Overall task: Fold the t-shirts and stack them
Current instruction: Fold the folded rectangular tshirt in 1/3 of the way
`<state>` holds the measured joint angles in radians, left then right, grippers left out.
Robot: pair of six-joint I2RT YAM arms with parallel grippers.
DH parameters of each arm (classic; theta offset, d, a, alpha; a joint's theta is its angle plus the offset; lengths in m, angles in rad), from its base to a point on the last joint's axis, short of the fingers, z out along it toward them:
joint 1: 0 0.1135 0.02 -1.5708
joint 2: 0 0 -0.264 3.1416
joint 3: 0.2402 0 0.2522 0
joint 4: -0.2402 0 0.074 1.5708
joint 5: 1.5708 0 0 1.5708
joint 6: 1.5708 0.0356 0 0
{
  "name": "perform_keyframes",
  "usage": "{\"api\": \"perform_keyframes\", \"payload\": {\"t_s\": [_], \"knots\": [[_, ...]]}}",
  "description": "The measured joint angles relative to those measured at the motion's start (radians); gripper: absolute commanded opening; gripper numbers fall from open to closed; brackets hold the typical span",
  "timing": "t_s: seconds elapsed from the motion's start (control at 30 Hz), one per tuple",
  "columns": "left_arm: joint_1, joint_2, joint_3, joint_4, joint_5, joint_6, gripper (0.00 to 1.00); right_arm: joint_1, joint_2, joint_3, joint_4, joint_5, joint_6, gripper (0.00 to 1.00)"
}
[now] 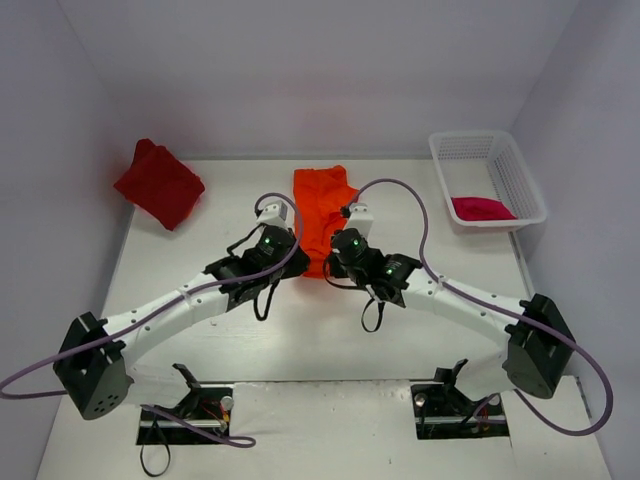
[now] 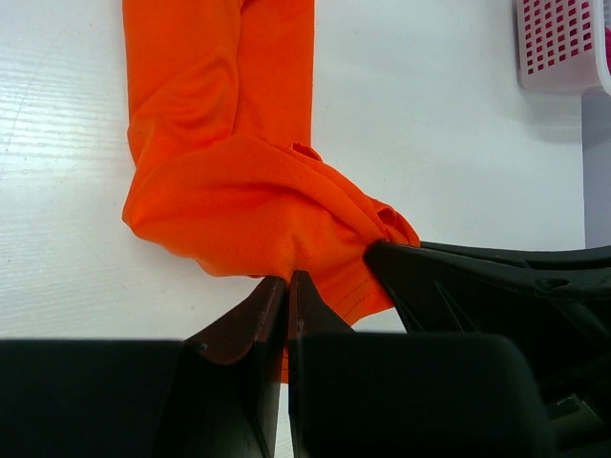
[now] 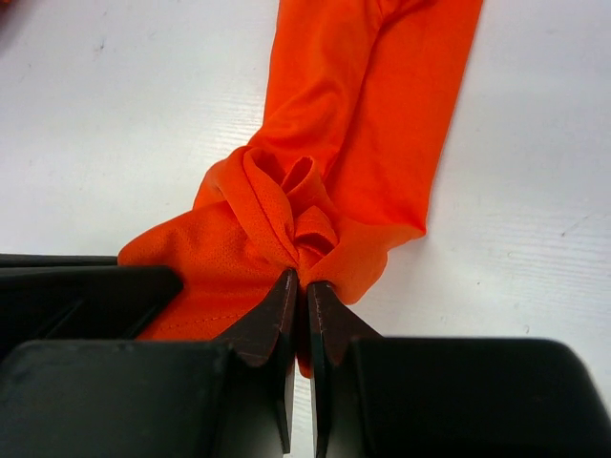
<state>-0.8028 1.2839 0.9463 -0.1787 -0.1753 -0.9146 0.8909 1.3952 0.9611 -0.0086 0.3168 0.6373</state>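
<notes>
The orange t-shirt (image 1: 322, 205) lies as a long folded strip at the table's middle back. Both grippers pinch its near end. My left gripper (image 2: 287, 277) is shut on a bunched fold of the orange t-shirt (image 2: 229, 172). My right gripper (image 3: 306, 281) is shut on a gathered knot of the orange t-shirt (image 3: 372, 143). The two grippers sit close side by side, left gripper (image 1: 290, 262) and right gripper (image 1: 335, 265). The dark red t-shirt (image 1: 159, 184) lies folded at the back left. The crimson-pink t-shirt (image 1: 482, 208) rests inside the basket.
A white mesh basket (image 1: 500, 165) stands at the back right, its corner (image 2: 563, 48) showing in the left wrist view. Purple cables loop over both arms. White walls close the table on three sides.
</notes>
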Motion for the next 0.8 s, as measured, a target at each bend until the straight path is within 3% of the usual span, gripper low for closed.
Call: {"api": "perform_keyframes", "payload": {"t_s": [0.8], "knots": [[0.101,0.131,0.07,0.054,0.087,0.036,0.0,-0.106,0.093,0.047,0.04,-0.075,-0.062,0.0]]}}
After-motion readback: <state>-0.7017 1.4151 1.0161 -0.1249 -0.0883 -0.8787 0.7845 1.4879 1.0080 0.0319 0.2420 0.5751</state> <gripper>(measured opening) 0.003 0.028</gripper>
